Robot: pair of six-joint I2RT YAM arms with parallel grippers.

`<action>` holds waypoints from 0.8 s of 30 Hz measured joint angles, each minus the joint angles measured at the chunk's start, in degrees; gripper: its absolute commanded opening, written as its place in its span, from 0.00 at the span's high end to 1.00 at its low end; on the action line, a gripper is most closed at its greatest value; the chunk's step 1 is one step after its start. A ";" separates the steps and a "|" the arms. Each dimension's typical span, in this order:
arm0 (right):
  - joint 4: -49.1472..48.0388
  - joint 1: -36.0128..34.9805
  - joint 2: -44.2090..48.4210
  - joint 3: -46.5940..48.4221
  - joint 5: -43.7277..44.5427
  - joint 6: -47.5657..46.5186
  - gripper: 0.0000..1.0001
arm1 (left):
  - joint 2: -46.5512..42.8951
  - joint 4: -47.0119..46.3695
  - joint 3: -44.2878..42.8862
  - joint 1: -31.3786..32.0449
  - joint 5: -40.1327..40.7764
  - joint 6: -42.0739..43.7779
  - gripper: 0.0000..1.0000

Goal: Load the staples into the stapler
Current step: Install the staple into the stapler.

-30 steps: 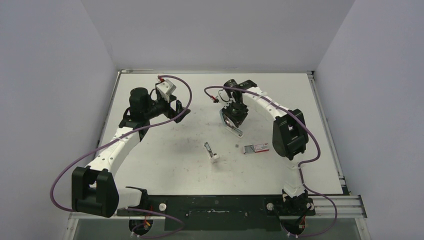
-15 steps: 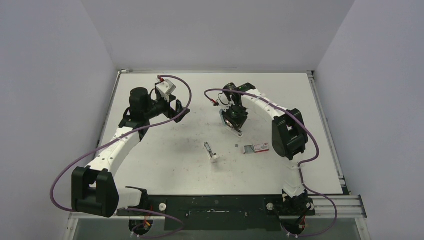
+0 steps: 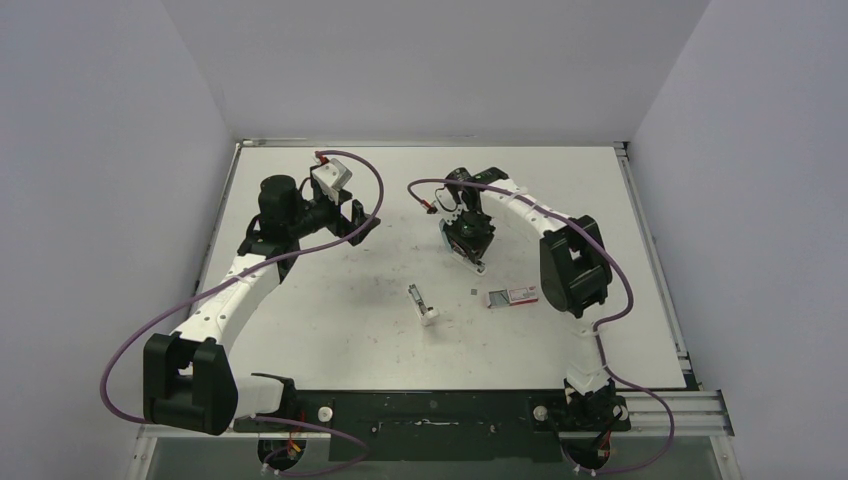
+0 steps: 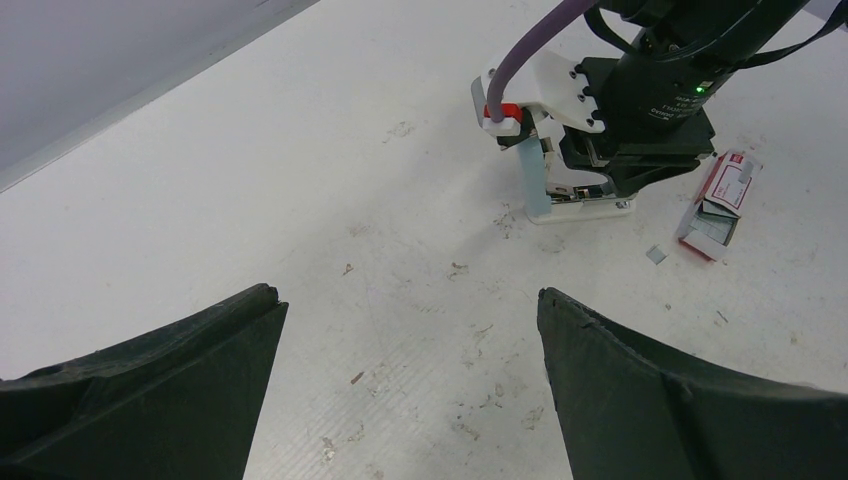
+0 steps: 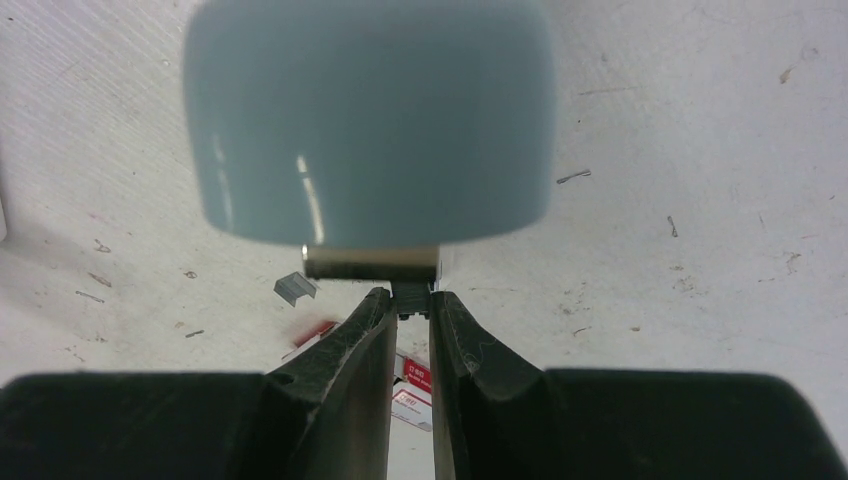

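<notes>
- Clamping staple strip in near-closed right gripper, seemingly lowering it into the open stapler.
- Lying loose just beside that gripper: staples, by box.
- Idling wide open, empty: left gripper.

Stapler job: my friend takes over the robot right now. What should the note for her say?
Left gripper: open, hovering over the table, holding nothing.
Right gripper: shut on a staple strip, over the stapler, which stands opened with its blue lid up.
Staple box: open on the table near the stapler; one loose staple strip lies just beside it.
Done: stapler opened. Left: put staples in, close lid.
</notes>
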State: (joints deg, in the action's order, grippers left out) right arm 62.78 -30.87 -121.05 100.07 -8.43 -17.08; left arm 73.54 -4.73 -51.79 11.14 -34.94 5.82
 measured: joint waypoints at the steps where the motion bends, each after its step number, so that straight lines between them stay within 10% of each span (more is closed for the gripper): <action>1: 0.00 0.00 -0.11 0.00 0.00 0.00 0.95 | -0.02 -0.02 0.00 0.00 0.00 0.00 0.02; 24: 0.11 -0.35 -0.79 3.58 0.07 -0.07 0.95 | -0.79 0.02 0.68 -0.37 0.00 0.83 0.02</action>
State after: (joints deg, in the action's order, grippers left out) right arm 62.89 -31.22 -121.84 103.66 -8.36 -17.15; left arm 72.75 -4.71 -51.11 10.76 -34.94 6.66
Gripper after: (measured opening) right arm 0.170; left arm 0.977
